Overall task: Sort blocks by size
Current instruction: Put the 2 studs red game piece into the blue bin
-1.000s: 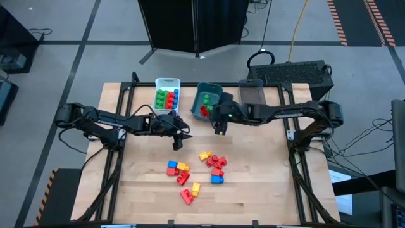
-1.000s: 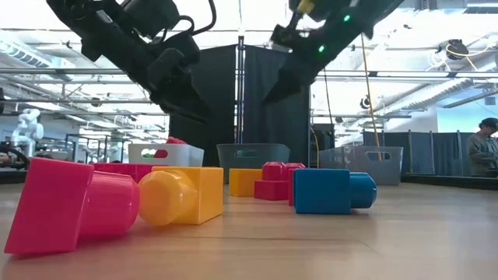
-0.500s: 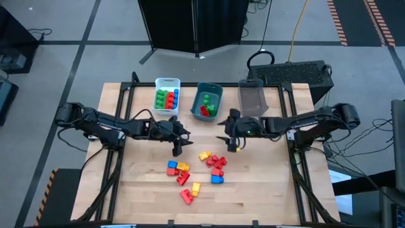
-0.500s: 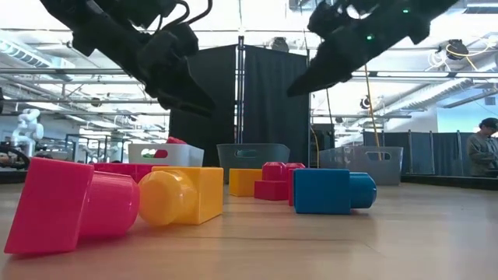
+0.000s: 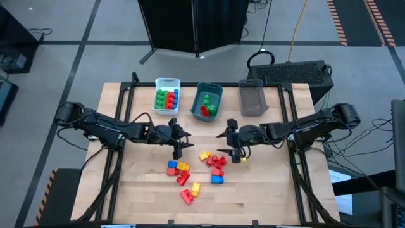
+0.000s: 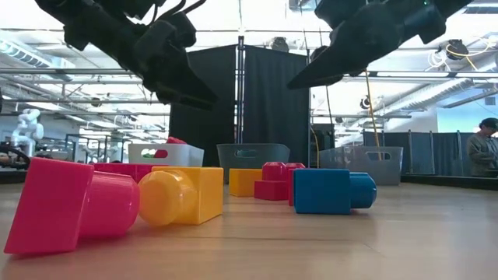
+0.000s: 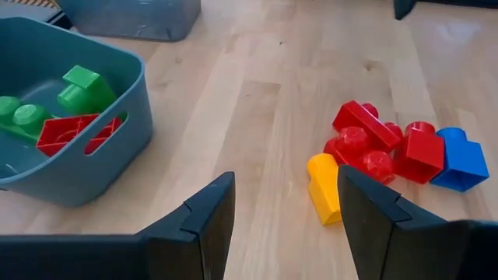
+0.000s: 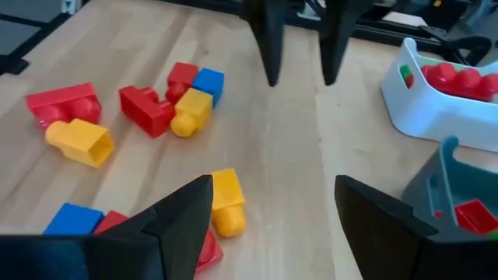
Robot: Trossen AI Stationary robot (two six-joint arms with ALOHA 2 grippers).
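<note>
From above, the left gripper and right gripper hang over the wooden table, fingers spread and empty, flanking loose blocks scattered across the middle. Beyond them stand a white bin holding green, red and blue blocks, a teal bin with red and green ones, and a grey bin.

At table height, a pink block, yellow block and blue block lie nearest, both grippers raised above them.

The left wrist camera shows released fingers near the teal bin and a red, yellow and blue cluster.

The right wrist camera shows open fingers high over the table, with a yellow block beyond the left finger.
</note>
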